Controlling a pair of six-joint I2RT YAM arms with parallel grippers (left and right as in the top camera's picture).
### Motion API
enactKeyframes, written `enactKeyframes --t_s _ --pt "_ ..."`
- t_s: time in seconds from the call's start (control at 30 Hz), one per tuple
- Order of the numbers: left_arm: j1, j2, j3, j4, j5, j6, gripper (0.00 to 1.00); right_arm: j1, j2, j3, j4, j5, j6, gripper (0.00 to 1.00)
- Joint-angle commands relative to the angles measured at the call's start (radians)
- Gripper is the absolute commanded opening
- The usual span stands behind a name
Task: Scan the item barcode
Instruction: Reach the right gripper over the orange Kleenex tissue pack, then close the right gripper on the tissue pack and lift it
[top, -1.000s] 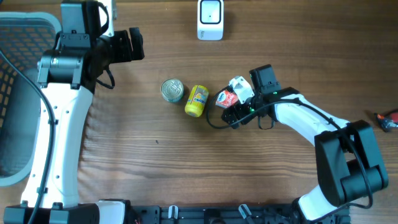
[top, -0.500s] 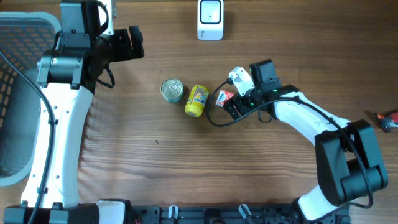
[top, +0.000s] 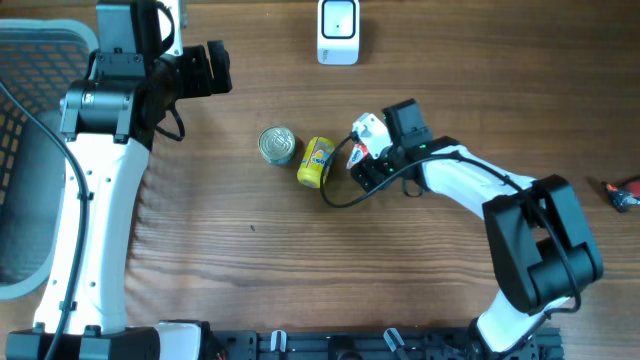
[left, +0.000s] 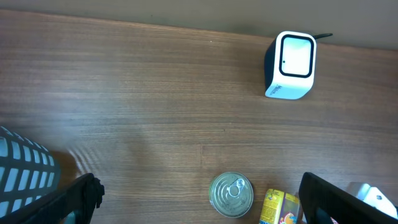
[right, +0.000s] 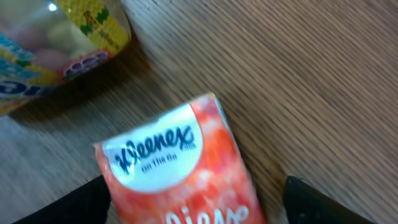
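nearby, yellow can (top: 316, 162) beside tissue pack (right: 180, 168), tin (top: 277, 145)

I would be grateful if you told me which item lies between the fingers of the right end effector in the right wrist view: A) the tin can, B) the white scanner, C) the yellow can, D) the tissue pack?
D: the red and white tissue pack with the Kleenex label lies between the fingers of the right end effector, while the yellow can sits off at the upper left.
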Motion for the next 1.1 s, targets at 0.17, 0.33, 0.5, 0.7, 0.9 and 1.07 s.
enactKeyframes --t_s 0.17,0.33,0.5,0.7,0.9,1.07 --pt "0.004 -0.014 -0.004 0.002 0.016 -0.002 1.0 0.012 0.048 -0.007 -0.016 0.137 0.188 0.61" --pt "0.004 -0.014 -0.004 -0.005 0.016 -0.002 1.0 0.012 0.048 -0.007 -0.056 0.137 0.454 0.51" --pt "0.004 -0.014 -0.004 -0.006 0.016 -0.002 1.0 0.012 0.048 -0.007 -0.118 0.137 0.862 0.5" --pt "0.004 -0.014 -0.004 -0.007 0.016 -0.002 1.0 0.012 0.048 -0.007 -0.179 0.064 1.324 0.88" --pt "0.004 -0.014 -0.004 -0.01 0.016 -0.002 1.0 0.013 0.048 -0.007 -0.217 -0.007 1.719 0.94" --pt "0.004 -0.014 -0.004 -0.017 0.016 -0.002 1.0 0.012 0.048 -0.007 -0.203 0.03 1.748 1.0"
